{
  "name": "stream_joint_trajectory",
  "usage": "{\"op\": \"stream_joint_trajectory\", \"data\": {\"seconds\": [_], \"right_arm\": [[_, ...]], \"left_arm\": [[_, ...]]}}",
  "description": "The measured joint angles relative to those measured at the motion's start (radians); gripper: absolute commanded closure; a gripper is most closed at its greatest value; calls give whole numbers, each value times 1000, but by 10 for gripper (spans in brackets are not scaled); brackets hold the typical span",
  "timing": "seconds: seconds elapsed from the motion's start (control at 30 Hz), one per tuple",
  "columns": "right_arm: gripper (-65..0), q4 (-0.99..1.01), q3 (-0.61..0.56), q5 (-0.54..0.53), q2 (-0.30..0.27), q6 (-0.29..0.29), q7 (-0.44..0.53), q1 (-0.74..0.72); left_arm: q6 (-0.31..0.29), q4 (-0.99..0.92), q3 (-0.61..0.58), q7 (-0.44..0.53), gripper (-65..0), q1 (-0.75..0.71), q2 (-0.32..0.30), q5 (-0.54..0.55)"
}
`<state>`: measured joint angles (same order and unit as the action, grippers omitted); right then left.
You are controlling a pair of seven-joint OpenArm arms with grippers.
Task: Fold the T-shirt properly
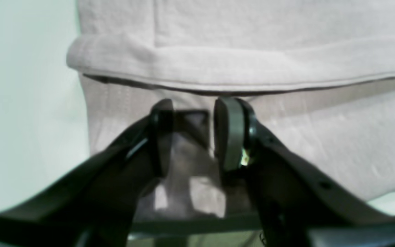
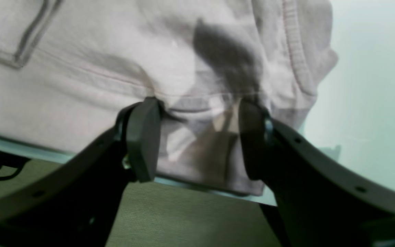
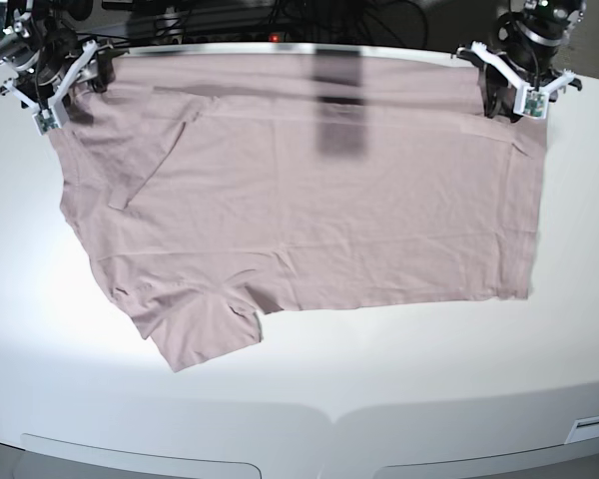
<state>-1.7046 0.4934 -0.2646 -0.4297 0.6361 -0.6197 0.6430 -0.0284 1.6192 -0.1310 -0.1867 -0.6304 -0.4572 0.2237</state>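
Currently | T-shirt [image 3: 339, 200] beneath left gripper [image 1: 192, 133] and right gripper [image 2: 199, 137]

In the wrist views the T-shirt [image 3: 359, 220] runs off the edges, the left gripper's fingers [image 1: 233, 133] are blurred, and in the base view both arms (the left [image 3: 539, 25] and the right [image 3: 25, 40] alike) are cut off by the frame.

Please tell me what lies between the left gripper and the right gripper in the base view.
A stretch of the pink T-shirt, as the base view shows.
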Motion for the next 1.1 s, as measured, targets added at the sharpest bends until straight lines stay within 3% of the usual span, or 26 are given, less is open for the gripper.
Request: {"op": "stream_joint_trajectory", "data": {"seconds": [0.07, 0.3, 0.4, 1.1], "right_arm": [[-355, -19, 0, 1, 0, 0, -3, 0], [-355, -109, 2, 1, 0, 0, -2, -3], [-355, -125, 2, 0, 0, 0, -2, -3], [-355, -126, 2, 0, 0, 0, 10, -3]], "left_arm": [[3, 31, 0, -67, -215, 2, 0, -11], [14, 90, -3, -154, -215, -6, 1, -88], [55, 102, -9, -157, -215, -15, 6, -99], [52, 98, -14, -236, -215, 65, 6, -96]]}}
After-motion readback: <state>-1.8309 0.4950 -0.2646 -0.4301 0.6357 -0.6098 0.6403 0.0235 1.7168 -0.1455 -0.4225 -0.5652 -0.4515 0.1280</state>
